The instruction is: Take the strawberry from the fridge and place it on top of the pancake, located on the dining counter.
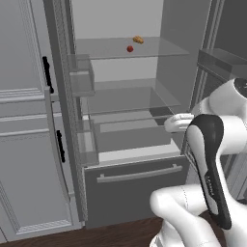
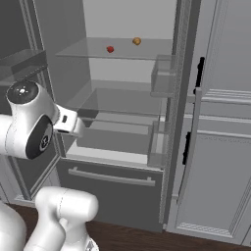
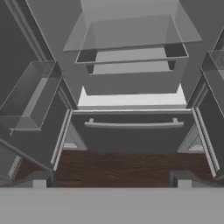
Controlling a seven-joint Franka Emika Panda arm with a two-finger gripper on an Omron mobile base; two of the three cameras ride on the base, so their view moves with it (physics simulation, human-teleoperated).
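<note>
Fridge [image 1: 135, 193] doors open. Strawberry [image 1: 130, 48] sits on the top glass shelf [image 1: 159, 48], just left of a tan lumpy food [image 1: 138, 39]. Likely light, soft, easily bruised: pinch gently across its middle. Claw [image 3: 111, 183] faces the bottom drawer [image 3: 133, 135], tips wide apart, holding nothing. No readable writing.

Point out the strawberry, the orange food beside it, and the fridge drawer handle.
strawberry [image 1: 130, 48], left base view, centre of fruit.
tan-orange food item [image 1: 138, 40], left base view, its middle.
drawer handle [image 3: 134, 124], hand view, mid-bar.
</note>
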